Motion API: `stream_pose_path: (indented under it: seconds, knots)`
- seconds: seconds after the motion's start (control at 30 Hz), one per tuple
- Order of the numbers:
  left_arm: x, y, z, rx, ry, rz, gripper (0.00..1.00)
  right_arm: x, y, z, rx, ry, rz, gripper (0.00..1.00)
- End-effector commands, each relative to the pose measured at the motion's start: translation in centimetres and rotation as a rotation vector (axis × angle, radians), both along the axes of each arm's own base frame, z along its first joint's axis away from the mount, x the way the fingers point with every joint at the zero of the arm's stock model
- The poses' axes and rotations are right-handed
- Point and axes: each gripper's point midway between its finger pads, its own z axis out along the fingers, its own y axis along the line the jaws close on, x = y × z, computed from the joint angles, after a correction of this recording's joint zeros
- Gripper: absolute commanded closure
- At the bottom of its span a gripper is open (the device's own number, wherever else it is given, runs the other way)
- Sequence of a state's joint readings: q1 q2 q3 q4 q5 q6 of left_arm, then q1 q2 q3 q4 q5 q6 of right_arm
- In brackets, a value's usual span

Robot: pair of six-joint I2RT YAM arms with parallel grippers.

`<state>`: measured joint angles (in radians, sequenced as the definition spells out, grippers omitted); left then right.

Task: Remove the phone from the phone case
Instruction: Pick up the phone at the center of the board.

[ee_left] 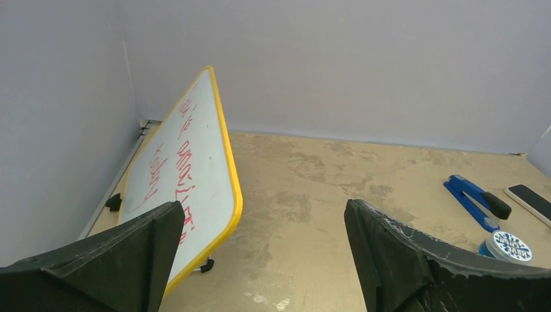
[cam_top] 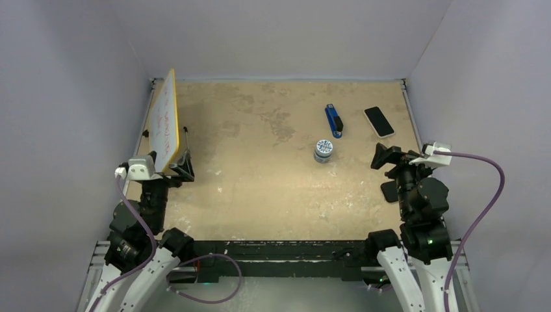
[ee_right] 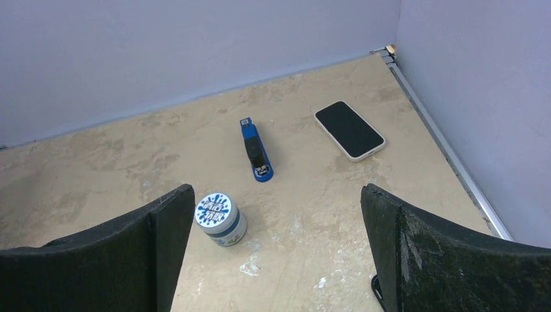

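Cased phone (ee_right: pixel 349 129) lies flat, screen up, untouched, ahead and to the right of the right gripper (ee_right: pixel 277 195), whose jaws stand wide apart and empty; left gripper (ee_left: pixel 263 208), likewise spread and empty, has the whiteboard (ee_left: pixel 188 175) just ahead on its left, phone far off right.

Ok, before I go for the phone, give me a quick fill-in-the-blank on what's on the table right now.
1. The phone lies screen-up in the far ___ corner of the table.
2. The stapler beside it is ___ in colour.
3. The whiteboard leaning at the left edge has a ___ frame.
4. The left gripper and the right gripper both have their jaws ___ and hold nothing.

Missing words: right; blue; yellow; open.
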<state>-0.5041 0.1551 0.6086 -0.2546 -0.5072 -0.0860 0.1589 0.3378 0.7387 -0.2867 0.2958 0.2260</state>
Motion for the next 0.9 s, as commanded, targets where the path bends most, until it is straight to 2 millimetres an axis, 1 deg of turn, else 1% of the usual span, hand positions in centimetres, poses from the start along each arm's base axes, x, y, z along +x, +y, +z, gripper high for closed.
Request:
stream_pose_path:
  seconds: [0.0,0.17,0.27,0.33,0.4,0.53,0.63,0.77,0.87]
  knots:
    - [0.0,-1.1,1.3,0.002,-0.043,-0.061,0.0,-0.1,0.1,1.5,-0.004,-0.051,0.007,0.01]
    - [-0.4,-1.9,1.7,0.009,-0.059,-0.114,0.0,0.2,0.1,1.5,-0.011,-0.035,0.009,0.01]
    - [-0.6,-2.1,1.8,0.004,-0.062,-0.131,0.0,0.4,0.4,0.9,-0.001,0.007,0.02,0.01]
    - [-0.7,-2.3,1.8,0.001,-0.063,-0.146,0.0,0.8,1.1,-0.3,0.006,0.073,0.047,0.01]
    - [-0.9,-2.6,1.7,-0.005,-0.061,-0.163,0.0,1.4,1.1,-1.4,0.011,0.142,0.038,0.01]
    - [-1.3,-2.9,2.0,-0.009,-0.076,-0.192,0.0,2.7,1.4,-2.8,0.019,0.262,0.033,0.01]
    - [-1.7,-2.8,2.2,-0.012,-0.094,-0.195,0.0,3.6,1.0,-4.2,0.019,0.354,-0.013,0.01]
    - [-2.0,-2.8,2.3,-0.019,-0.113,-0.202,0.0,5.4,-0.1,-7.0,-0.01,0.485,-0.103,0.01]
    - [-2.2,-2.9,2.5,-0.02,-0.125,-0.214,0.0,7.4,-0.4,-8.1,-0.024,0.53,-0.132,0.01]
